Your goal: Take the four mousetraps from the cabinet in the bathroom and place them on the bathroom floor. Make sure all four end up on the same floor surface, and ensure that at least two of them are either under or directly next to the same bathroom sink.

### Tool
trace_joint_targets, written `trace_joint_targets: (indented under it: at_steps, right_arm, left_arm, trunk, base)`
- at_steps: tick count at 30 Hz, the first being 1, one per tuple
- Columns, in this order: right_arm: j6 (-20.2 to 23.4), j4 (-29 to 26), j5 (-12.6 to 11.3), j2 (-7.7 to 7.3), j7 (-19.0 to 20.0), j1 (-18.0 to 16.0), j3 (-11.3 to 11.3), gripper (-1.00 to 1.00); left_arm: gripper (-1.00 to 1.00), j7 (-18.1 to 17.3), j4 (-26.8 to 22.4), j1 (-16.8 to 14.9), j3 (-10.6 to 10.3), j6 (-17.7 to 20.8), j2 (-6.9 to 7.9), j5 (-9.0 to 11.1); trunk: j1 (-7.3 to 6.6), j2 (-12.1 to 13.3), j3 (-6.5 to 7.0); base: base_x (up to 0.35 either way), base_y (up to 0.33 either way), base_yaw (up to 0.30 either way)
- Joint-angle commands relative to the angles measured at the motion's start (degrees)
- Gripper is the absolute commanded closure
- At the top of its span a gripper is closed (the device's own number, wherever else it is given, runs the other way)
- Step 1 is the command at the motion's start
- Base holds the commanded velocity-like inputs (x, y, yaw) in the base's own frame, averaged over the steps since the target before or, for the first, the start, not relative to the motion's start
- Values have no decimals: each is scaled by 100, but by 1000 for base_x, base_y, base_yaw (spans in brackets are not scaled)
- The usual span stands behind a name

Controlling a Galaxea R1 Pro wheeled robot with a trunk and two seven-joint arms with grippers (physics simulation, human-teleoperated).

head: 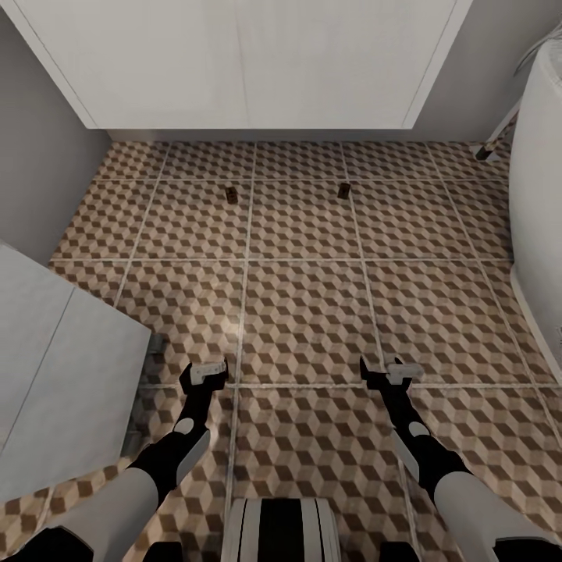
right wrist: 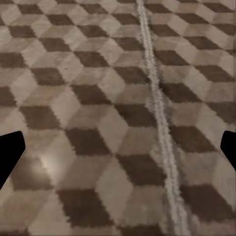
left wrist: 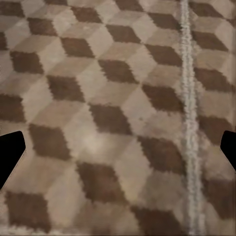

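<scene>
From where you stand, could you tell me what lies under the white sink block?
Two mousetraps lie on the bathroom floor just in front of the bathroom sink. The floor directly beneath the block is in view, back to the wall.

even, soft light with faint shadows; a pale glare patch sits on the brown, beige and white cube-patterned tiled floor (head: 226, 324). both wrist views are blurry and pixelated; the head view bends straight lines at its edges.

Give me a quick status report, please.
Left gripper and right gripper open, empty, over bathroom floor. Two mousetraps on tiles near white unit. Path clear.
</scene>
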Motion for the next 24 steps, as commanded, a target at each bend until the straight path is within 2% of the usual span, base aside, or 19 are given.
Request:
trace_joint_targets:
  at_steps: [1,13,24]
  right_arm:
    - [-21,6,-61,-6,16,-3,32,-100]
    - [-25,6,-54,-6,16,-4,32,-100]
    - [-21,6,-56,-6,17,-5,32,-100]
  left_arm:
    - [-100,51,5,-5,-48,-21,4,30]
    - [-100,64,4,-5,-48,-14,18,20]
    - [-100,57,32,-5,-21,-14,98,19]
  trunk:
    - [-3,0,20]
    - [-34,16,286]
    - [-62,31,530]
  base:
    - [0,0,0]
    - [0,0,0]
    - [0,0,0]
